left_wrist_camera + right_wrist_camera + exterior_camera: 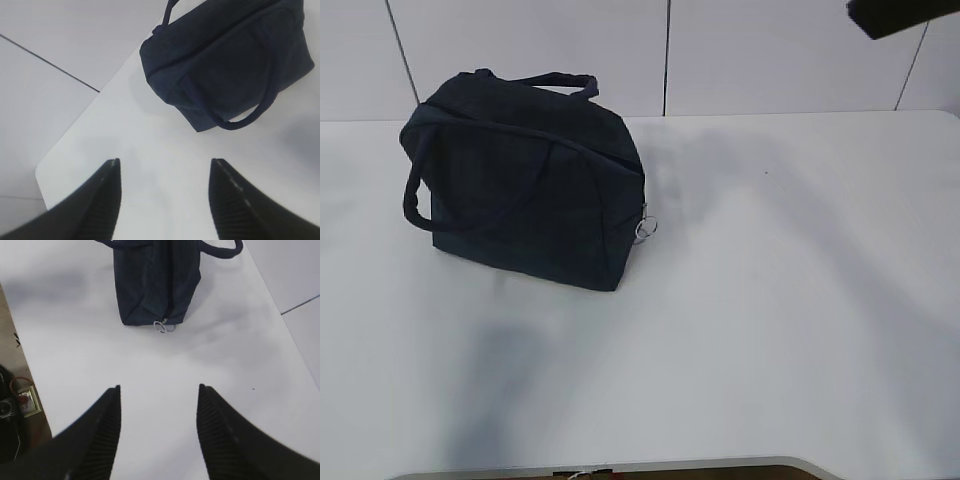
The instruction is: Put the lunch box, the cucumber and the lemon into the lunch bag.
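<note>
The dark navy lunch bag (pixel 530 190) stands on the white table at the left, both loop handles showing, its silver ring pull (pixel 646 228) hanging at the right end. Its top looks closed. My left gripper (pixel 165 162) hovers open over bare table, with the lunch bag (pixel 225 55) ahead and to the right. The right gripper (pixel 159 387) is also open and empty, facing the lunch bag's (pixel 155 275) end and ring pull (pixel 161 326). The lunch box, the cucumber and the lemon are out of view.
White table (pixel 770 300) reaches a wall of pale panels behind. A dark part of the right arm (pixel 905 15) hangs at the top right. The table's left corner (pixel 42 175) shows below the left gripper. A floor socket with cables (pixel 22 395) lies beyond the table's edge.
</note>
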`<state>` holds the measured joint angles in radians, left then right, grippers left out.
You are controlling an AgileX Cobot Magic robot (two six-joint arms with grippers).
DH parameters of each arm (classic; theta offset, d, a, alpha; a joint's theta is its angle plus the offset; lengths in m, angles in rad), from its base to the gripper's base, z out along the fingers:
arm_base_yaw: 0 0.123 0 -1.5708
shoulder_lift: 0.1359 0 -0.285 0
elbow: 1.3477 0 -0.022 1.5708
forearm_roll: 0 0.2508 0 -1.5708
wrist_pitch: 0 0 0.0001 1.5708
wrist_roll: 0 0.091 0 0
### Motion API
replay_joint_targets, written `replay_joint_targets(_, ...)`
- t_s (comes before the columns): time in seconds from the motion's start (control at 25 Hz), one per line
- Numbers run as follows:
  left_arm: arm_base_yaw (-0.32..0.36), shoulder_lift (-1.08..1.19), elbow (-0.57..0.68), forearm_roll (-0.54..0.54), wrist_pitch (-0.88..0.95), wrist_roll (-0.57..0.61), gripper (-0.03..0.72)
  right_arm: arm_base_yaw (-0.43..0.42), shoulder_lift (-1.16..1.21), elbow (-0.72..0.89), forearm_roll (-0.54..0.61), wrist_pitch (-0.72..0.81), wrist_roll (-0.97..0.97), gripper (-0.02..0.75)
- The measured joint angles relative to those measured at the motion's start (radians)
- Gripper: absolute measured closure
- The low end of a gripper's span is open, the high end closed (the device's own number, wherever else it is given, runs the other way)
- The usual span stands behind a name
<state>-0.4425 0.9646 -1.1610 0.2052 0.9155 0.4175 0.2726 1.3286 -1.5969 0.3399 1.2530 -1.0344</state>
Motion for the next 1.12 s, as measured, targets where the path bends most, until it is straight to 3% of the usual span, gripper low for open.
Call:
replay_joint_targets(0.44,0.000,-0.205,0.036,-0.034,0.162,-0.168,0.285,0.000,-0.236,0.149,-0.079,-0.005,0.196,0.339)
replay_joint_targets(0.64,0.000,-0.361,0.143,-0.064,0.198,-0.220,0.285,0.000,-0.309,0.203,-0.082,-0.005,0.241,0.339)
replay_joint_targets(1.12,0.000,-0.672,0.412,-0.296,0.197,-0.250,0.285,0.000,-0.428,0.403,-0.084,-0.052,0.404,0.339)
